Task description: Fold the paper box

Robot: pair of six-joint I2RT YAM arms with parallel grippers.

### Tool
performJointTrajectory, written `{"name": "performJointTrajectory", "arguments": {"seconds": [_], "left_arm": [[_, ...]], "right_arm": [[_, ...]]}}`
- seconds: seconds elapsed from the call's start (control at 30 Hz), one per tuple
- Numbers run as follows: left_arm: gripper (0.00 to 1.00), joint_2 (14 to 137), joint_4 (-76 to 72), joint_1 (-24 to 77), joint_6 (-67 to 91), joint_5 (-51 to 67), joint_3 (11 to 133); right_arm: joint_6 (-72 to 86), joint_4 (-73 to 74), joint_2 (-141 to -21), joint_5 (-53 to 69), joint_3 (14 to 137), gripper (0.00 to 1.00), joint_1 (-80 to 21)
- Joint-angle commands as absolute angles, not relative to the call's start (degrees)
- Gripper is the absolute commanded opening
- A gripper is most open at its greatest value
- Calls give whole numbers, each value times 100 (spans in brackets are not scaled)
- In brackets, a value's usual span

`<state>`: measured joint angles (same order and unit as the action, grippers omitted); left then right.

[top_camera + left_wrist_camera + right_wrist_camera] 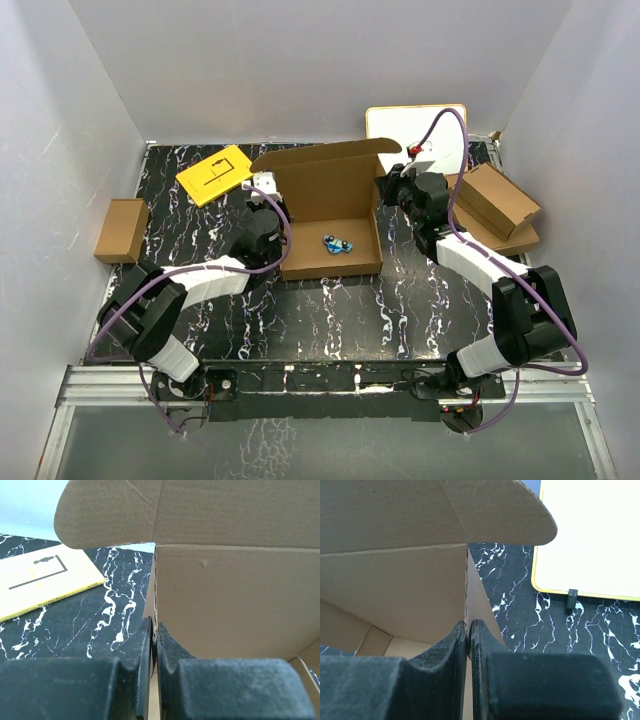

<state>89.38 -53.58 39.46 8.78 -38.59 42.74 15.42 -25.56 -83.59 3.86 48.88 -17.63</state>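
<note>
The paper box [330, 215] stood on the table [330, 320] between the two grippers, only partly formed. The front wall and both side walls were upright around the floor. The lid [320, 160] stood raised off the rear wall and leaned slightly over the tray, its rounded end flaps not tucked in. In my judgement the tray was erected and the closure was outstanding: the lid had yet to come down and its flaps had yet to be seated inside the walls. The left gripper [154, 630] was almost fully closed, its fingers [137, 647] pinching the left side flap of the raised lid, which ran edge-on straight ahead of the fingertips. The right gripper [469, 630] was likewise nearly closed, clamped on the right side flap of the raised lid. As to contents, one small blue toy car lay on the box floor, between the two sets of fingers and nearer the front wall. Outboard of the left fingers lay a yellow book [214, 174], and outboard of the right fingers a white board [590, 535].
</note>
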Motion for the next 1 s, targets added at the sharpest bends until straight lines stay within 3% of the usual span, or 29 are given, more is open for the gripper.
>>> {"name": "performJointTrajectory", "arguments": {"seconds": [0.0,0.97], "left_arm": [[0,8749,-5213,4331,1217,-3006,4111],[0,8227,-5282,4646,1234,-3012,3390]], "right_arm": [[2076,-2552,-8147,875,5056,11,-2170],[1729,-2073,-7249,1085,3896,13,-2414]]}}
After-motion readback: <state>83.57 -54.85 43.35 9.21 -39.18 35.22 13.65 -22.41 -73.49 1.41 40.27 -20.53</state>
